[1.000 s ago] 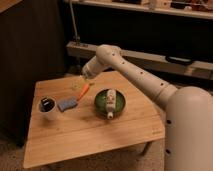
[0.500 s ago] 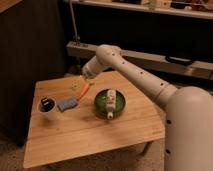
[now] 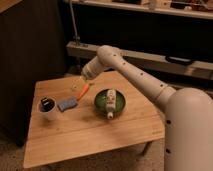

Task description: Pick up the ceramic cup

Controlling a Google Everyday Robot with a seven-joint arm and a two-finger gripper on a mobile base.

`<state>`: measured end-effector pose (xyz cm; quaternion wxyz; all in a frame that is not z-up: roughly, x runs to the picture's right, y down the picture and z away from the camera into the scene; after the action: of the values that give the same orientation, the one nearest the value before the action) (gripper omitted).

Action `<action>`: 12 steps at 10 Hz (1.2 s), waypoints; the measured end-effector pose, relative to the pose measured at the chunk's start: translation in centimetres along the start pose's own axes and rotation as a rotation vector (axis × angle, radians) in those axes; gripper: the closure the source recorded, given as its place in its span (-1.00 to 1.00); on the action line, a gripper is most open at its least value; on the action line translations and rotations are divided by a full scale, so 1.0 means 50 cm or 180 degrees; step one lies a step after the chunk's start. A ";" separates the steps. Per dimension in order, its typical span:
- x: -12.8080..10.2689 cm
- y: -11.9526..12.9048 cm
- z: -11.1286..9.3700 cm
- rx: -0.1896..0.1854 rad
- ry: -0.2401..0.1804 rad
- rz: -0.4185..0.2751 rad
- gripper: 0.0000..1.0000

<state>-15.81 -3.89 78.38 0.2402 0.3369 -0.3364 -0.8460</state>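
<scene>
The arm reaches in from the right, and the hand (image 3: 78,83) hangs over the far part of the wooden surface (image 3: 90,135), right by an orange carrot (image 3: 83,91). At the left stands the white cup (image 3: 48,108), with a blue sponge (image 3: 67,104) just beside it. In the middle, a green bowl (image 3: 121,100) holds a white bottle (image 3: 110,102).

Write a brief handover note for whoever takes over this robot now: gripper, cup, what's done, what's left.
Gripper: over the far part of the light wooden table, beside a small orange object, well apart from the cup.
Small white round ceramic cup with a black object inside: upright near the table's left side in the camera view, next to a blue-grey sponge.
Done: nothing, the cup is not yet grasped.
Left: move to the cup, grip it, lift it.
</scene>
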 end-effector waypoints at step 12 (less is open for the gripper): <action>-0.053 -0.125 0.209 0.0596 0.0085 -0.1067 -0.60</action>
<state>-22.86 6.16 80.62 0.0680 0.4203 -0.3495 -0.8346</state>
